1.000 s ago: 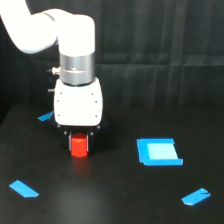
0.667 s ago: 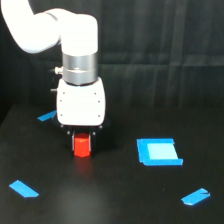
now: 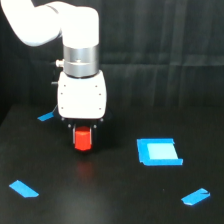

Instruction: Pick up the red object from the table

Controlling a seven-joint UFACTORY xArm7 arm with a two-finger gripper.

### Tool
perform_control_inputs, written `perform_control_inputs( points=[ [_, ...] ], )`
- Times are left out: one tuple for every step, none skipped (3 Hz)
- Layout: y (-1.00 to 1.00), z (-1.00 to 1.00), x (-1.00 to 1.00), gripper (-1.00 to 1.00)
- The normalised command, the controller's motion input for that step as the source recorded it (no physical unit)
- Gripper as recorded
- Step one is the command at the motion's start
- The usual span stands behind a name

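The red object [image 3: 82,139] is a small bright red-orange stubby block. It sits between the dark fingers [image 3: 73,129] of my gripper [image 3: 83,133], just under the white wrist housing. The gripper is shut on it and holds it a little above the black table [image 3: 115,195]. A faint red reflection lies on the table below the block. The block's top is hidden by the gripper body.
A blue square [image 3: 158,151] lies on the table toward the exterior view's right. Blue strips lie at the front left [image 3: 23,188], the front right [image 3: 195,197] and behind the arm on the left [image 3: 46,117]. A dark curtain backs the scene.
The arm has risen a little and the red block has come up with it between the fingers, off the table surface.
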Motion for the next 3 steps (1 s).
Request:
perform_control_inputs(
  points=[
    [-0.12, 0.83, 0.04, -1.00],
    [-0.09, 0.84, 0.05, -0.99],
    [-0.12, 0.85, -0.06, -1.00]
  ],
)
